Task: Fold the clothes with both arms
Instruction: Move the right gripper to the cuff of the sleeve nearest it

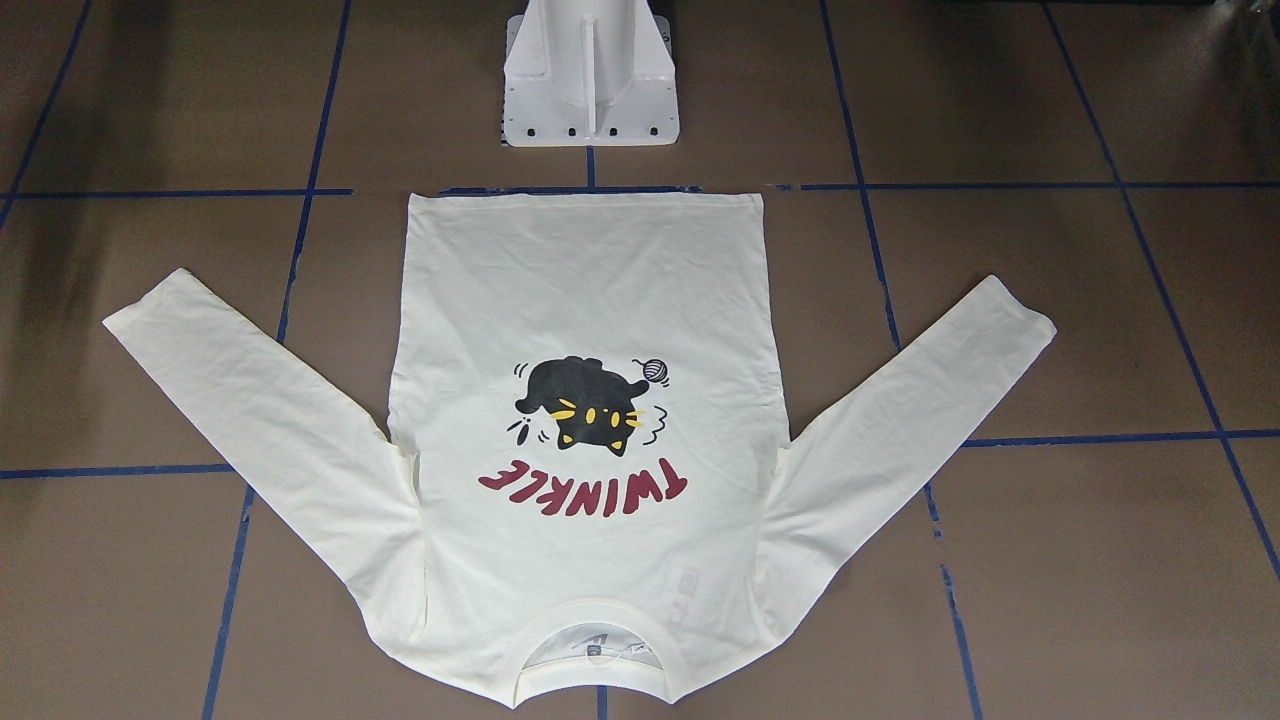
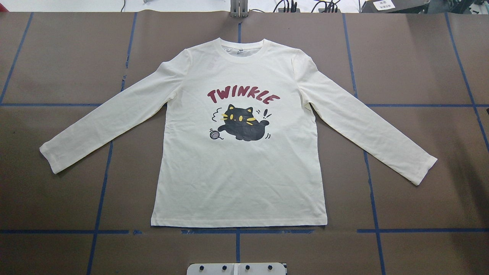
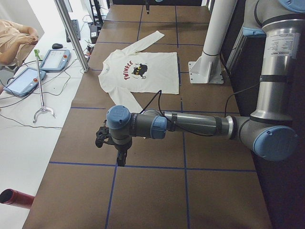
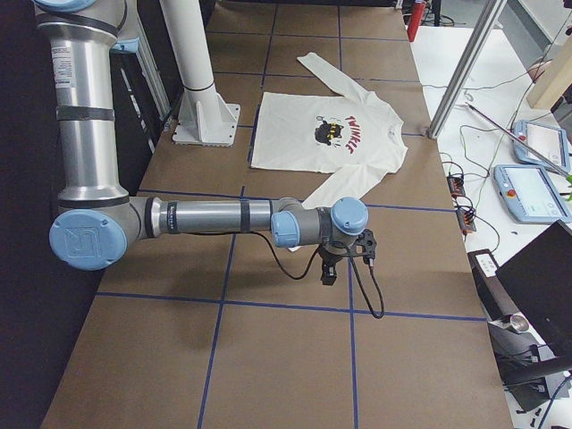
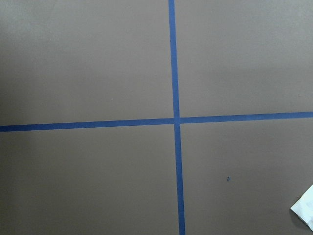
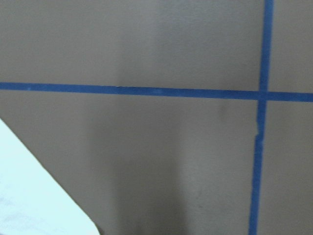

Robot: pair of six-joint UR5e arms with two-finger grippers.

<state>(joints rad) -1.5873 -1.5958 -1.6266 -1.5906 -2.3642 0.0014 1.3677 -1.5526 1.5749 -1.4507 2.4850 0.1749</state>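
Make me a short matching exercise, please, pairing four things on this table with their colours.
Things:
1. shirt
2. lettering
3. cat
4. tape lines

Colours:
A. blue
B. black
C. cream-white
D. dark red

Pairs: 1-C, 2-D, 3-B, 4-A

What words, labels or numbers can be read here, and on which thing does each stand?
"TWINKLE": dark red letters on the shirt, above the cat print.
Neck label: too small to read.
Stickers on the left arm and right arm: too small to read.
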